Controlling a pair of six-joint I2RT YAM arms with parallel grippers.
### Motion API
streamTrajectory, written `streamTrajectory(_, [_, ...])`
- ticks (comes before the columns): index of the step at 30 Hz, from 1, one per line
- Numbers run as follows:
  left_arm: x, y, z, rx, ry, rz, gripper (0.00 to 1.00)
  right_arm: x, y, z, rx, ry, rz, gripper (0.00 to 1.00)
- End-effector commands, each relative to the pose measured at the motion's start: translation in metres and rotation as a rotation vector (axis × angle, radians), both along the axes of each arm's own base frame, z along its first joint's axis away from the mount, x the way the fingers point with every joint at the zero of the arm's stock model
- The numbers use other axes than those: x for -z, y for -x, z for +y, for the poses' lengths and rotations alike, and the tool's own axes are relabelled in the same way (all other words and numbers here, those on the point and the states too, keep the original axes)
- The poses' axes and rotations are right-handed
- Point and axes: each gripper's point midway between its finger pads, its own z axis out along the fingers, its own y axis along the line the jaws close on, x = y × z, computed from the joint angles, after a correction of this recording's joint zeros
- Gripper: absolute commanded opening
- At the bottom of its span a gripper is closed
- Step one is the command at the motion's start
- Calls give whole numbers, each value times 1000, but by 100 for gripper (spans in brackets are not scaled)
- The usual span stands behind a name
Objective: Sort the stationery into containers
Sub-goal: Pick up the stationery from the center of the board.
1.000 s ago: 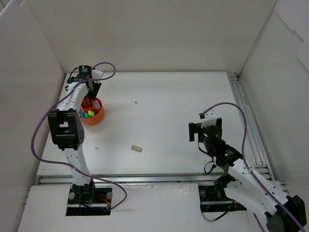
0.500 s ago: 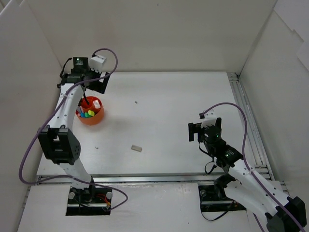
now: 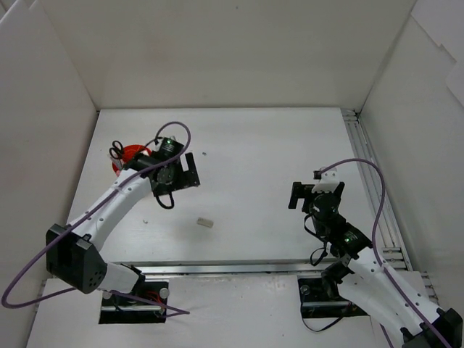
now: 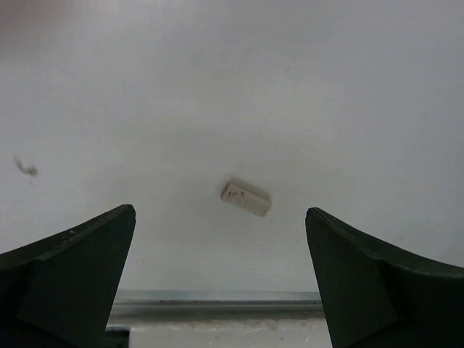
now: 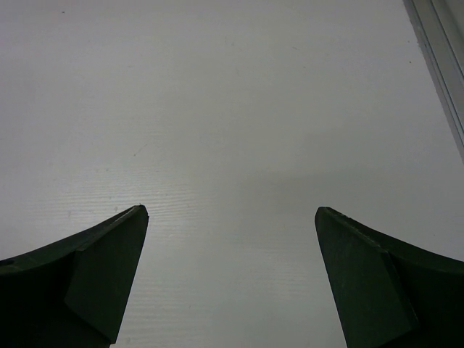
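The orange-red holder (image 3: 129, 154) stands at the left of the table, partly behind my left arm. Black scissors handles (image 3: 116, 151) stick out of it. My left gripper (image 3: 176, 181) hangs open and empty to the right of the holder. In the left wrist view a beige eraser (image 4: 246, 197) lies on the table ahead of the open left gripper (image 4: 220, 217), between the lines of its fingers (image 4: 72, 268). The top view shows the same eraser (image 3: 206, 223) near the front. My right gripper (image 3: 316, 190) is open over bare table, with nothing between the tips of the right gripper (image 5: 230, 214).
A tiny grey-white piece (image 3: 204, 154) lies mid-table behind the left gripper, and another speck (image 3: 145, 220) lies at the front left. White walls enclose the table. A metal rail (image 3: 370, 174) runs along the right side and another rail (image 4: 217, 297) along the front edge.
My left gripper opened above the holder, then swung right and toward the front, ending over the table's middle. Scissors handles now show in the holder. The right arm shifted slightly.
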Motion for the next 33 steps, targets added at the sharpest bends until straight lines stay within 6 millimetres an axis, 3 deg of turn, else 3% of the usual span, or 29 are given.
streamTrajectory(1, [46, 48, -14, -264, 42, 228, 99, -8, -5, -23, 170, -48, -47, 98])
streamTrajectory(5, [71, 54, -51, -277, 82, 284, 100, -7, -5, -27, 218, -54, -29, 98])
streamTrajectory(7, [74, 52, -65, -333, 107, 294, 100, -5, -5, -29, 231, -49, -22, 98])
streamTrajectory(11, [104, 62, -72, -485, 69, 387, 100, -4, -3, -28, 223, -56, -11, 98])
streamTrajectory(18, [128, 46, -85, -563, 83, 403, 96, -6, -1, -24, 189, -77, -20, 98])
streamTrajectory(21, [141, 48, -86, -575, 61, 431, 74, -5, -1, -21, 177, -76, -16, 98])
streamTrajectory(22, [146, 46, -84, -586, 52, 440, 59, -3, -2, -20, 174, -71, -8, 98])
streamTrajectory(24, [151, 48, -82, -592, 34, 451, 38, -3, -3, -19, 169, -68, -5, 98])
streamTrajectory(25, [152, 50, -79, -599, 15, 460, 20, -2, -3, -18, 168, -66, -1, 98])
streamTrajectory(26, [152, 52, -76, -605, -1, 459, 13, -1, -3, -19, 168, -61, 1, 98])
streamTrajectory(29, [146, 51, -63, -628, -25, 430, 1, -3, -2, -18, 163, -64, -5, 98])
streamTrajectory(31, [130, 41, -62, -554, -23, 362, 0, -5, -2, -20, 160, -63, -13, 98])
streamTrajectory(32, [121, 26, -50, -548, -50, 302, 0, -5, -1, -19, 154, -66, -15, 98])
streamTrajectory(33, [97, 5, -51, -429, -57, 219, 0, -7, -1, -18, 142, -63, -22, 98])
